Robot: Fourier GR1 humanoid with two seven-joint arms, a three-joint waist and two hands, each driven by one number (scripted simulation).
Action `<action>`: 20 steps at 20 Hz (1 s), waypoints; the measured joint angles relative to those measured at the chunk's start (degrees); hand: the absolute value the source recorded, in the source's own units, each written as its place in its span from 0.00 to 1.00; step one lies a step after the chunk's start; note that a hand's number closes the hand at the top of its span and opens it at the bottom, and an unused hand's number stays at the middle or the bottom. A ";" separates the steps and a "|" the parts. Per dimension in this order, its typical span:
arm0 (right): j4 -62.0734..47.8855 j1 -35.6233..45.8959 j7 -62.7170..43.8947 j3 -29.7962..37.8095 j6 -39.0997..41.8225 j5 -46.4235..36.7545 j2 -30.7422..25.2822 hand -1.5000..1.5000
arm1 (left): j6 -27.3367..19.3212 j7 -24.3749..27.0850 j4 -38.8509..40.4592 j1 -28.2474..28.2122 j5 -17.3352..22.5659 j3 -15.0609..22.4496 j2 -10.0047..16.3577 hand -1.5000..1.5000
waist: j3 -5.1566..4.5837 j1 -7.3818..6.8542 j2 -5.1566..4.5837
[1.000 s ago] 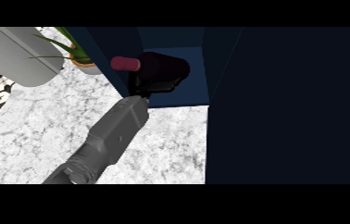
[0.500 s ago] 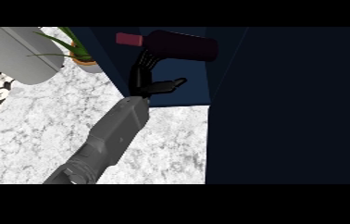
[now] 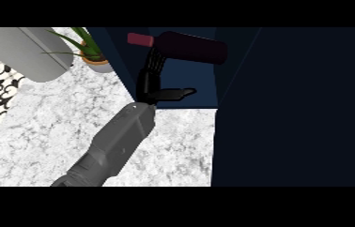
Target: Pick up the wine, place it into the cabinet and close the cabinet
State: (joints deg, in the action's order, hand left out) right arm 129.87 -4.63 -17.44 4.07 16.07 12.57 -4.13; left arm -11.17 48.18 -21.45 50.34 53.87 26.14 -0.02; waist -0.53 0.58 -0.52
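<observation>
Scanning from the left edge: a grey rounded object (image 3: 31, 52) sits at the upper left of the marble counter (image 3: 62, 127), with a black-and-white patterned item (image 3: 4, 83) cut off by the frame below it. What either one is, cannot tell. Just to the right is a potted plant (image 3: 94, 57), green leaves spreading left, pot close to the cabinet's left wall.

One grey forearm (image 3: 114, 144) enters from the lower edge and slants up and right. It ends in the left hand (image 3: 148, 83), at the front edge of the open cabinet (image 3: 201, 83).

Hand state: fingers (image 3: 154, 64) straight and held together, pointing up into the cabinet. Thumb (image 3: 179, 94) splayed out to the right. The hand is open and grasps nothing.

The wine (image 3: 197, 49) lies on its side inside the cabinet, above the hand. Its dark body points right and its red cap (image 3: 141, 39) points left. The fingertips reach the bottle's lower edge near the neck. Contact or a small gap: cannot tell. Nothing curls round the bottle.

Right of the cabinet opening, a dark panel (image 3: 291, 109) fills the rest of the view, top to bottom.
</observation>
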 measured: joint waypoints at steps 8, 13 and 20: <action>1.93 -0.66 -1.59 -1.66 -1.13 -1.39 0.91 0.00 | -4.02 -6.61 -21.10 -11.06 -4.10 6.20 4.23 0.00 | 0.41 -2.02 1.07; 2.93 -0.60 -2.91 -1.71 -1.76 -1.33 0.98 0.00 | -8.91 -12.51 -40.69 -19.71 -6.73 10.10 10.72 0.00 | 0.53 -2.28 1.21; 3.41 0.71 -3.78 -2.43 -1.88 -1.69 0.85 0.00 | -17.01 -20.01 -67.17 -32.03 -10.35 13.16 19.33 0.00 | 0.57 -1.81 0.97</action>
State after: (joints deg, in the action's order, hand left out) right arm 133.27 -3.92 -21.22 1.64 14.19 10.88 -3.27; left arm -28.18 28.17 -88.62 18.30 43.51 39.29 19.31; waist 0.04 -1.23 0.44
